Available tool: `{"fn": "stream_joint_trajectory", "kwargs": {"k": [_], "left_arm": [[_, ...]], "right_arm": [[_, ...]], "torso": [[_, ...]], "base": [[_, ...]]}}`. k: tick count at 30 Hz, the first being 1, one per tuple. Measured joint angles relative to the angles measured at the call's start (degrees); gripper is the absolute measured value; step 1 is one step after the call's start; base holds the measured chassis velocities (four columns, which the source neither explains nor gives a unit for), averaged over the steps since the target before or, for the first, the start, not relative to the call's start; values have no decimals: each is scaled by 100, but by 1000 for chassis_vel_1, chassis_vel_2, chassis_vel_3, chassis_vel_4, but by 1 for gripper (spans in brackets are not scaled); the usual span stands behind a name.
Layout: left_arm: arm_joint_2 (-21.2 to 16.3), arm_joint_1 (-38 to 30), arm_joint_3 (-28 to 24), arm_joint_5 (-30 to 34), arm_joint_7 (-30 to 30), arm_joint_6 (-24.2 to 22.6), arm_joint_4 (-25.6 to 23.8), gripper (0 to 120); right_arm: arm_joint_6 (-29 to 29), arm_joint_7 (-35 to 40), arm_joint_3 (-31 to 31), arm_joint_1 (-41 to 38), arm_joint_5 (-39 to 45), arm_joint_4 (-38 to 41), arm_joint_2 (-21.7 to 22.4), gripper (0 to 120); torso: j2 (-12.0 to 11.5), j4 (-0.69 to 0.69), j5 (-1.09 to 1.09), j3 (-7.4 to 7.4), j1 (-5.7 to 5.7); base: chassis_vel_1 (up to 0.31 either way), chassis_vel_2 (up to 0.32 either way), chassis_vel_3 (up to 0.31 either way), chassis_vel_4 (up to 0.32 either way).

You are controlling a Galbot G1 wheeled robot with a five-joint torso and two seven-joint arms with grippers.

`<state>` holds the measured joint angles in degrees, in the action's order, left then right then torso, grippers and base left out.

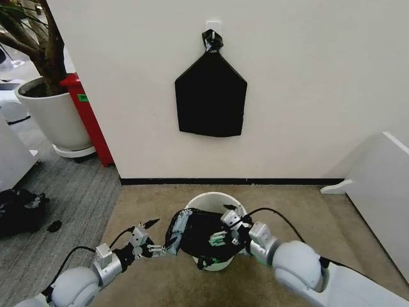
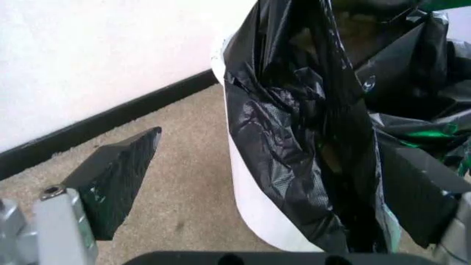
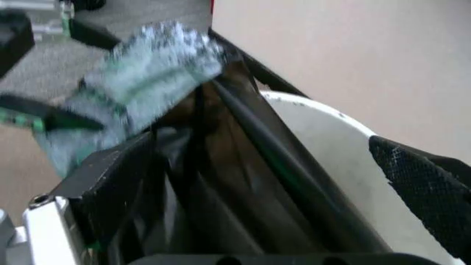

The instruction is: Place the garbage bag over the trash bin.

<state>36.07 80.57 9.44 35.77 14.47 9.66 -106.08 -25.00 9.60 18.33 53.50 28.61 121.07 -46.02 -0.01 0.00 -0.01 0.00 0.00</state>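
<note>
A plain cream wall (image 1: 307,83) fills the back of the head view, meeting a tan carpet (image 1: 287,211) along a dark baseboard (image 1: 275,181). To the left the carpet gives way to grey flooring (image 1: 57,211), where a large white plant pot (image 1: 54,115) stands beside a red stand (image 1: 89,118) at the wall's corner. A white panel (image 1: 380,192) slants in at the right edge, and open carpet lies between it and the bin. A flat black bundle (image 1: 211,96) hangs from a hook on the wall, well above the floor.

The bin (image 1: 217,203) stands on the carpet near the baseboard, its far rim bare. The bag (image 1: 198,235) is draped over its near side, bunched and wrinkled; in the left wrist view it (image 2: 294,127) hangs down the bin's white wall (image 2: 261,210).

The right gripper (image 1: 223,236) is over the bin's near right rim with its jaws spread, bag film between the fingers (image 3: 110,182). The left gripper (image 1: 150,238) sits just left of the bin, jaws apart, one finger (image 2: 114,179) clear over carpet, the other against the bag's edge.
</note>
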Motion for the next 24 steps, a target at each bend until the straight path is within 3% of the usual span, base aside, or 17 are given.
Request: {"fn": "stream_joint_trajectory", "kwargs": {"k": [20, 24], "left_arm": [[78, 28, 4, -48, 21, 1, -88, 100], [128, 34, -31, -109, 23, -1, -91, 100]], "right_arm": [[-91, 304, 570, -579, -41, -575, -556, 100], [-200, 691, 848, -892, 112, -610, -755, 100]], "torso": [[0, 0, 0, 0, 0], [1, 0, 0, 0, 0]], "base": [[0, 0, 0, 0], [0, 0, 0, 0]]}}
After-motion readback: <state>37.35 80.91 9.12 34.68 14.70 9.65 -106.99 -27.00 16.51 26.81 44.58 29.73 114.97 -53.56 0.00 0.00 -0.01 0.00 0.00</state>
